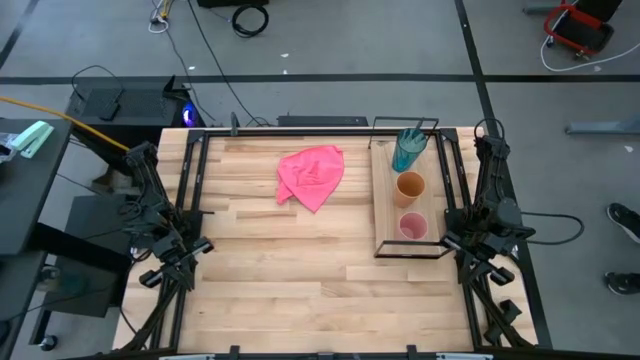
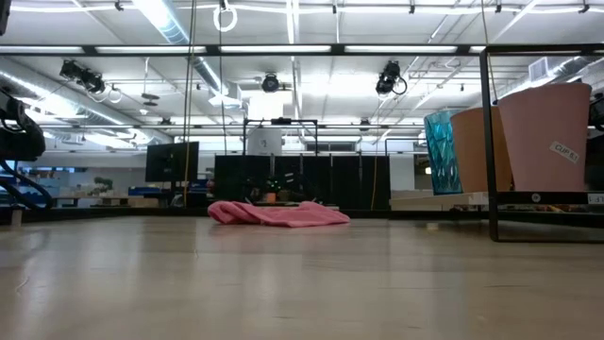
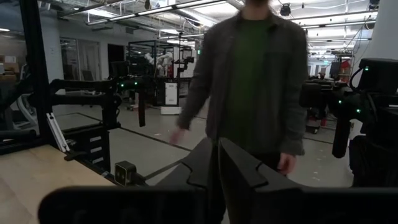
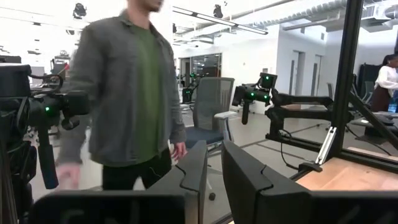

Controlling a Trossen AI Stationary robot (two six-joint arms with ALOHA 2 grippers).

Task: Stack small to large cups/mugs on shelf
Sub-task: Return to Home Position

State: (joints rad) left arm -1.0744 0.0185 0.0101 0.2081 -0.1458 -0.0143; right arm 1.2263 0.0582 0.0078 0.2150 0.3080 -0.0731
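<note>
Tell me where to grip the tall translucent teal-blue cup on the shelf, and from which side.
Probably grip the tall translucent teal-blue cup by its upper wall, coming straight down from above, jaws closing across the light-wood shelf's width. It stands upright, open-topped; the mid-sized orange cup sits close along the shelf and the black wire frame rises behind.

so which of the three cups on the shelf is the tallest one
The translucent teal-blue cup, at one end of the row on the shelf. It rises above the orange cup beside it and the short pink cup.

A crumpled pink cloth [image 1: 311, 176] lies on the plank tabletop [image 1: 300, 270].
</note>
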